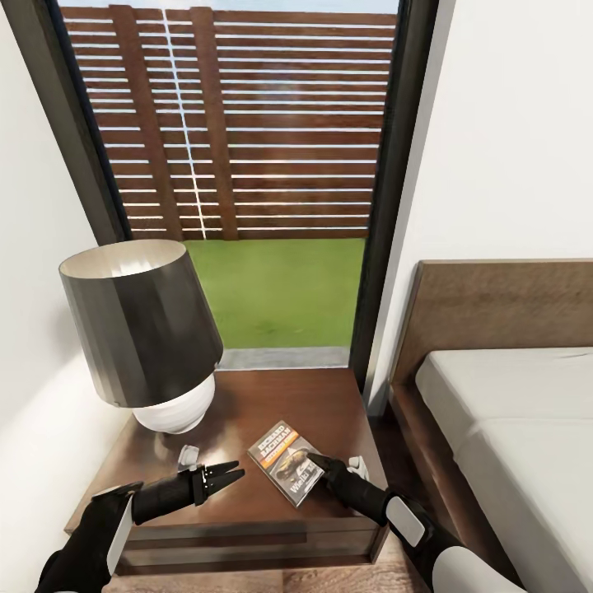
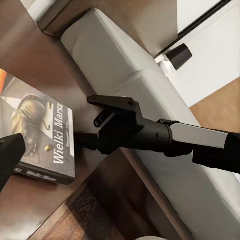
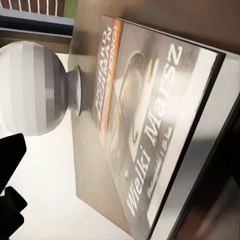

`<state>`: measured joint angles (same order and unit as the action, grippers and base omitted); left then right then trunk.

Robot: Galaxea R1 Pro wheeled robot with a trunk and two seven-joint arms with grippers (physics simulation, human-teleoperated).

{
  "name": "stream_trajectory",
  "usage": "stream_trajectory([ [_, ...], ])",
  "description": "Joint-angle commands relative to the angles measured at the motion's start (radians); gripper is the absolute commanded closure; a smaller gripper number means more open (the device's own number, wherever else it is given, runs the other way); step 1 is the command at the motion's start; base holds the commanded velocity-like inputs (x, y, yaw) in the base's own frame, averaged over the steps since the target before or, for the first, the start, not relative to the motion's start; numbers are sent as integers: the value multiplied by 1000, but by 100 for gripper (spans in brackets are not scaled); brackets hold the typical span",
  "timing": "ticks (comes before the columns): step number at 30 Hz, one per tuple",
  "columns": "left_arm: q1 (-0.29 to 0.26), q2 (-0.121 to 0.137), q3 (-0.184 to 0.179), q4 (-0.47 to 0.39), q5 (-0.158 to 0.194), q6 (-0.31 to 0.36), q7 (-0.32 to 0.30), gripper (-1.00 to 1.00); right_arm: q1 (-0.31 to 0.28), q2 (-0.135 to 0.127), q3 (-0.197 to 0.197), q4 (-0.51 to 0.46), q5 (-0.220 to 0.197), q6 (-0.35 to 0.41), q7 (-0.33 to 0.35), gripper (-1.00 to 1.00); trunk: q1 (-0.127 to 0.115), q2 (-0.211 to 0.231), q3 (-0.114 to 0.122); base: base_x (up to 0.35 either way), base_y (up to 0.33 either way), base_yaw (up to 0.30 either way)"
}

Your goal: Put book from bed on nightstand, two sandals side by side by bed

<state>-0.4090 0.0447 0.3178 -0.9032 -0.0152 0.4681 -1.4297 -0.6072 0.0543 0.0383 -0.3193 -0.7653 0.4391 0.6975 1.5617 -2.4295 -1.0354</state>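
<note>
Book [image 1: 287,471] lay flat on nightstand [image 1: 272,395], beside lamp [image 1: 148,338]. Right gripper [image 1: 317,463] at book's near edge, finger state unclear. Left gripper [image 1: 231,475] hovered beside book, fingers apart.

I see a dark book [image 1: 286,471] with white lettering and an orange band on the glossy reddish-brown nightstand [image 1: 272,403]. My pincers, left [image 1: 228,475] and right [image 1: 317,463], are black. The lamp [image 1: 144,333] has a dark grey shade over a ribbed white base. The mattress [image 1: 511,428] is pale grey, the headboard [image 1: 502,309] brown, the fence [image 1: 247,123] slatted red-brown above a green lawn [image 1: 280,288].
</note>
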Motion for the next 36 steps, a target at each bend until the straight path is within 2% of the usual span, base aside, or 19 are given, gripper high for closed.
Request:
stream_trajectory([
  [1,-1,0,1,0,-2,11,-5,-100,0,-1,5,0,-6,3,-3,-100,0,0,-1,0,0,0],
  [14,-1,0,1,0,-2,11,-5,-100,0,-1,5,0,-6,3,-3,-100,0,0,-1,-3,0,0],
  [29,-1,0,2,0,0,11,-5,-100,0,-1,5,0,-6,3,-3,-100,0,0,-1,-63,0,0],
  [36,-1,0,2,0,0,11,-5,-100,0,-1,5,0,-6,3,-3,-100,0,0,-1,-168,0,0],
])
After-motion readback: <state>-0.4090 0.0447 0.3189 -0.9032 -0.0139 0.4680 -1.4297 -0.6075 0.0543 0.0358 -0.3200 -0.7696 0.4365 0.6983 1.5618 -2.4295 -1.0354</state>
